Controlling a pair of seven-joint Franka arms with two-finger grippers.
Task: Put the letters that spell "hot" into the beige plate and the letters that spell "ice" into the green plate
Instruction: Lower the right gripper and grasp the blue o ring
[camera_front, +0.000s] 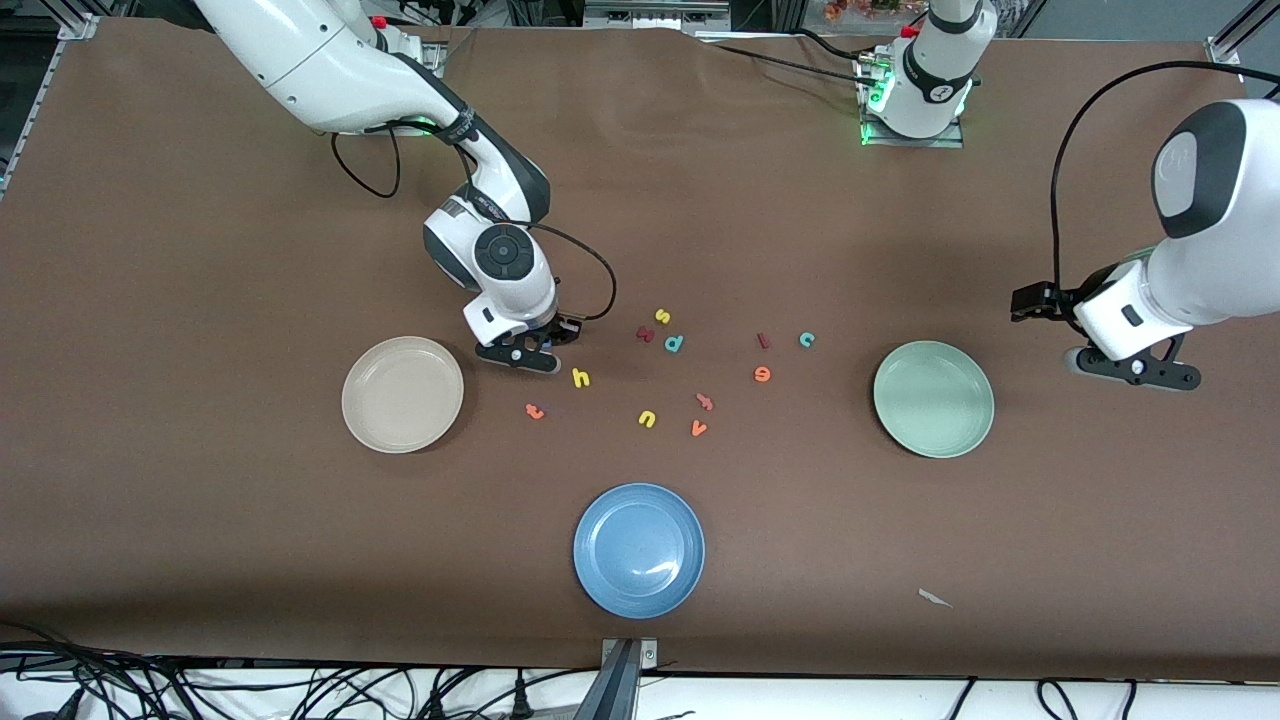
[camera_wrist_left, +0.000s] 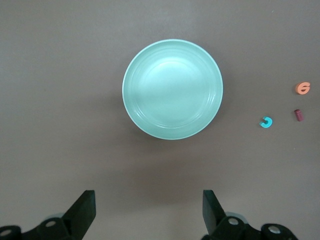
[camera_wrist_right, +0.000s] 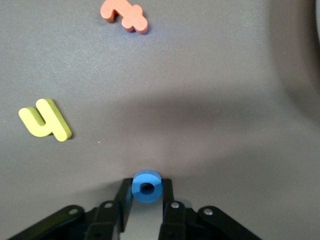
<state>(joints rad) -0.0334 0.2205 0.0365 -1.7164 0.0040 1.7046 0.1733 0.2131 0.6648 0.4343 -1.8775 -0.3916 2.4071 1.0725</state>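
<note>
The beige plate (camera_front: 402, 394) lies just beside the right gripper (camera_front: 530, 352), toward the right arm's end of the table, with nothing in it. The green plate (camera_front: 933, 398), also bare, sits near the left gripper (camera_front: 1135, 368), which waits with its jaws spread wide and holds nothing. The right gripper is down at the table, clenched on the blue "o" (camera_wrist_right: 146, 187), pinched flat between its fingers (camera_wrist_right: 122, 196). The yellow "h" (camera_front: 580, 377) lies close by that gripper, and the orange "t" (camera_front: 535, 411) a little past it, nearer the front camera. The orange "e" (camera_front: 762, 374), teal "c" (camera_front: 806, 339) and dark red "i" (camera_front: 763, 341) lie clustered on the table between the two grippers.
</note>
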